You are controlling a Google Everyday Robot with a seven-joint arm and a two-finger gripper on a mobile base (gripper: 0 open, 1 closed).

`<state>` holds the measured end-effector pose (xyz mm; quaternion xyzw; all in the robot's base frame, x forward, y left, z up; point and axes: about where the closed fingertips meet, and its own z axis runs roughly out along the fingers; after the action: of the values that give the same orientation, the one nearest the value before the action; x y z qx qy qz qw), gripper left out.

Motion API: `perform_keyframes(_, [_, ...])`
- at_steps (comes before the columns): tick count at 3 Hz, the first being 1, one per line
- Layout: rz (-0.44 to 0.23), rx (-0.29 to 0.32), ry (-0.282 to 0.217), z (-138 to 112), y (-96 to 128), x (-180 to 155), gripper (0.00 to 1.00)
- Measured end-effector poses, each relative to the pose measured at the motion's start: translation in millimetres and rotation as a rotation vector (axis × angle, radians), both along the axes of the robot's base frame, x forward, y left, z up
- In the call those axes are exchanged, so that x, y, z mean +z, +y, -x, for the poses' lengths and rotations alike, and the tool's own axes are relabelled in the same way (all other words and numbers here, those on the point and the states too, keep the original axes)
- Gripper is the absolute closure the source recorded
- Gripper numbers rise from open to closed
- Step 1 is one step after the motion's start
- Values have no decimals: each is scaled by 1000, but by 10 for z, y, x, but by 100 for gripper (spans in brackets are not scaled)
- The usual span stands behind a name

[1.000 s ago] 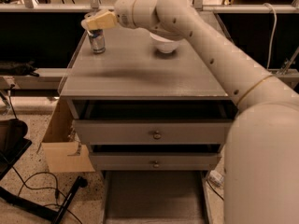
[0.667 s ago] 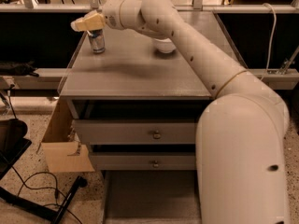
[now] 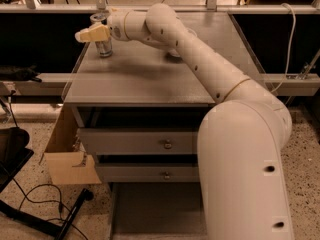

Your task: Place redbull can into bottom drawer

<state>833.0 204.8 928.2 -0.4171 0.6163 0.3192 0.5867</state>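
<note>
Bottom drawer [image 3: 155, 209]: lowest grey tray, pulled out below the bench's [image 3: 145, 84] near edge, floor bare. Two knob-fronted drawers [image 3: 135, 141] above it, shut. Cardboard box [image 3: 65, 156] beside the bench's near left corner. Redbull can [image 3: 105, 48]: upright on the bench by the far left corner. Hand [image 3: 84, 35]: at the can's upper part, pointing left; it is not gripping. White bowl [image 3: 174, 52]: mid-bench toward the far edge, mostly behind the arm.
</note>
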Motion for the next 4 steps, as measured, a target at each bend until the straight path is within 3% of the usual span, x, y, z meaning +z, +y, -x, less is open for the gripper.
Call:
perform_keyframes(1, [-4,4,4,6,22,-23,16])
perform_keyframes(4, [-4,4,4,6,23,-23,86])
